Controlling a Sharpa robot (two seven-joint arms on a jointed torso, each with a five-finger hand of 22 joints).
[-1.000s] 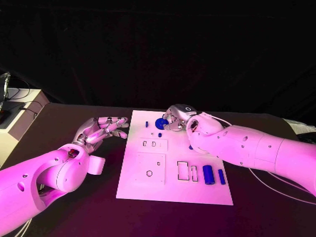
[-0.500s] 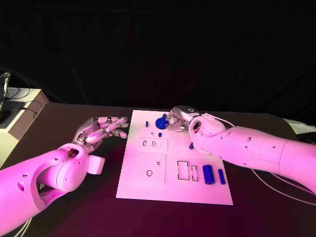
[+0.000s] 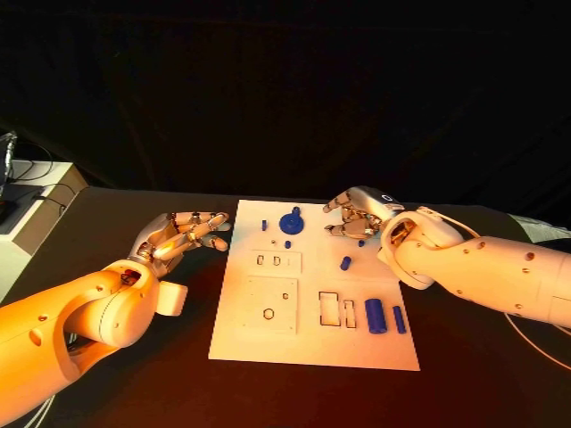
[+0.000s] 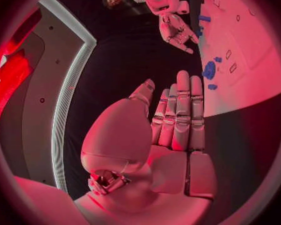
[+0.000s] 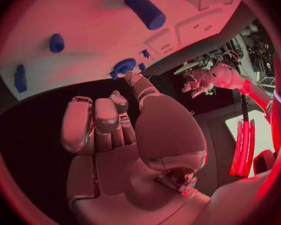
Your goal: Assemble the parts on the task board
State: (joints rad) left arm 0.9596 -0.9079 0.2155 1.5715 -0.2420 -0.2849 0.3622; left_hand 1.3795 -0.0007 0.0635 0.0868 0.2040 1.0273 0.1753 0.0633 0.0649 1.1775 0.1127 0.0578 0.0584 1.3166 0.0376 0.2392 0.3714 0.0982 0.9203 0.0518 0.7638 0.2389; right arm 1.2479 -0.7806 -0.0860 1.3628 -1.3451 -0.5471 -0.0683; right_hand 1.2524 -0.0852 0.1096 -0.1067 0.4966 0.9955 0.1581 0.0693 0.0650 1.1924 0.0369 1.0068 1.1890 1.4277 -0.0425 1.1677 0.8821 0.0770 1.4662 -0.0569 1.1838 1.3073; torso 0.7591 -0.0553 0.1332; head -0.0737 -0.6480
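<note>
Head view: the white task board (image 3: 314,339) lies in the middle of the black worktop (image 3: 131,357), between the two arms.
Right robot hand (image 3: 352,217): it hovers at the far right edge of the board; its fingers are curled inward and hold nothing that I can see.
Left robot hand (image 3: 186,234): it hangs just beside the board's left edge, fingers straight and a little apart, with nothing in it.
Blue round part (image 3: 292,222): it stands on the far end of the board, just beside the right robot hand's fingertips but apart from them.
Small peg (image 3: 345,263): it lies on the board on the near side of the right robot hand.
Cylinder (image 3: 376,316): it lies with a thinner blue bar (image 3: 399,319) at the board's near right side, well apart from both hands.
Open slots: two rectangular ones (image 3: 329,308) just beside the cylinder look still empty.
Step in hand (my judgement): the right robot hand is free and should choose the next part, probably the small peg, which is nearest.
How to do it well: open the fingers before going down, pinch the peg at its middle, keep it upright over its hole, and let the left robot hand steady the board edge if the board slides.
</note>
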